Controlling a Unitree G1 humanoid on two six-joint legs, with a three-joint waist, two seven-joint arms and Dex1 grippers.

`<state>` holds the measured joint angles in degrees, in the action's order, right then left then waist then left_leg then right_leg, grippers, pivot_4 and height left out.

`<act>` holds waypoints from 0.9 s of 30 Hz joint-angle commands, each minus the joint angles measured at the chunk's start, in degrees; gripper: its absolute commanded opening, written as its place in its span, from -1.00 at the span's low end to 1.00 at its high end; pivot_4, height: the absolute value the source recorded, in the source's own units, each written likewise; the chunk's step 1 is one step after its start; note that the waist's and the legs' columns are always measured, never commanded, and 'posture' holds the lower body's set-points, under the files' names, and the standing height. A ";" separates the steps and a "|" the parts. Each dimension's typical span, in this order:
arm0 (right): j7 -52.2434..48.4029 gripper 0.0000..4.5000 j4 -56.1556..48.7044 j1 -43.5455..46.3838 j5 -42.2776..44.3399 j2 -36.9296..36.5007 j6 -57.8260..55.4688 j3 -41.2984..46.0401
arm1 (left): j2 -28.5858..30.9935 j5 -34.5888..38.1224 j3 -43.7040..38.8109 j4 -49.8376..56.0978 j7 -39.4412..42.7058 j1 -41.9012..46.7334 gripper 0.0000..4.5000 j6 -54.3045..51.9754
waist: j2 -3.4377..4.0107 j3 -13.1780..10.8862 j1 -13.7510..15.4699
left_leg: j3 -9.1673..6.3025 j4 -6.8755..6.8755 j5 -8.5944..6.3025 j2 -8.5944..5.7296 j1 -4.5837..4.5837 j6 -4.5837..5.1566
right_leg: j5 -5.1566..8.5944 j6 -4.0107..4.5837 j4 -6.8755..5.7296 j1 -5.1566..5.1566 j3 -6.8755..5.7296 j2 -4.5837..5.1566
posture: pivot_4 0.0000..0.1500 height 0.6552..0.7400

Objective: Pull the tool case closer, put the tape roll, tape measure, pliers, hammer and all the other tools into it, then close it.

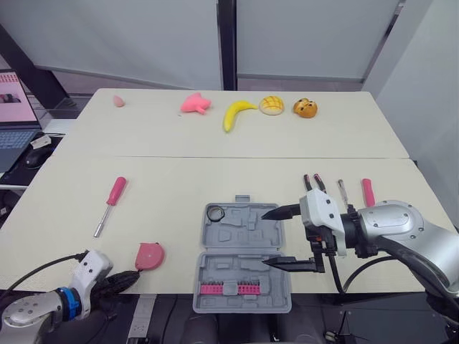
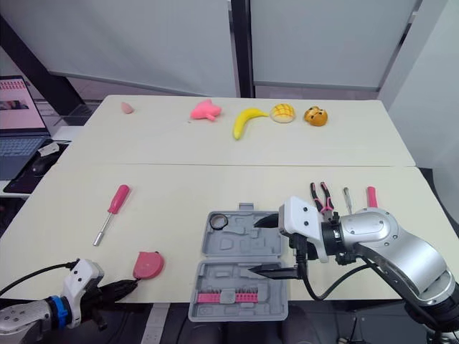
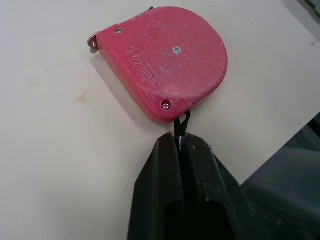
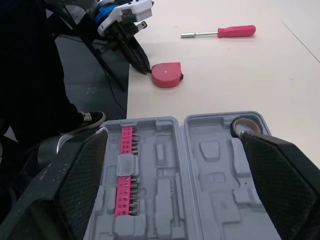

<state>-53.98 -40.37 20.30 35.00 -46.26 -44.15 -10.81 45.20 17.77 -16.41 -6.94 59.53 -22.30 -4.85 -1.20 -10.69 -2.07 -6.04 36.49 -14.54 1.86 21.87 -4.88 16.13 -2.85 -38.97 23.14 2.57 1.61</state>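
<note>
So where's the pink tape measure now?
In the left eye view the tape measure lies left of the tool case, its cord pinched by the left hand.

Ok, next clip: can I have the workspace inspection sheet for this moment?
Surface: two pale tables butted together.
Job's things: tool case open at near edge, tape roll inside; tape measure, screwdriver, pliers out on the table.
Clutter: banana and toys on far table.
Claws: left claw shut on tape measure's strap; right claw open over the case.
Cables: black lead by left arm.
Surroundings: laptop off to the left.
</note>
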 commanded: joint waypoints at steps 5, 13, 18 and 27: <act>0.35 1.00 -2.17 0.67 0.79 0.03 0.38 0.59 | 8.46 0.99 -7.11 -5.17 9.66 -3.54 0.21 7.43 | -0.01 0.00 -0.11 | -0.04 -0.13 0.00 0.06 0.00 0.00 | 0.05 0.08 0.00 0.06 -0.05 -0.06 | 1.00 1.00; 0.77 1.00 -2.06 5.69 -1.10 2.46 0.91 -3.65 | 15.26 -0.88 -1.50 -13.08 21.35 14.55 0.98 18.49 | 0.00 0.00 0.51 | -0.07 -0.16 0.00 0.06 0.01 0.00 | 0.18 0.00 0.00 0.06 -0.13 -0.06 | 1.00 1.00; 0.30 1.00 -2.25 7.01 -2.47 3.93 2.16 -6.11 | 14.66 -4.09 6.51 -18.23 26.33 25.29 0.98 21.43 | -0.01 0.00 -0.58 | 0.02 -0.24 0.00 0.06 0.04 0.00 | 0.03 0.12 0.05 0.11 -0.04 -0.08 | 1.00 1.00; 0.45 1.00 -2.50 6.43 -3.24 4.15 1.93 -6.89 | 11.79 -8.42 15.59 -23.47 28.89 32.94 0.98 26.92 | -0.01 -0.01 -1.18 | -0.07 -0.40 0.00 0.12 0.03 0.00 | 0.06 0.19 -0.01 0.16 -0.10 -0.16 | 1.00 1.00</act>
<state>-53.59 -40.89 26.34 31.52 -42.31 -42.79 -18.19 57.09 9.92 -1.41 -30.05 87.47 10.34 20.70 -1.21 -10.70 -3.25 -6.12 36.08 -14.54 1.99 21.89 -4.87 16.19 -2.66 -38.99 23.30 2.47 1.45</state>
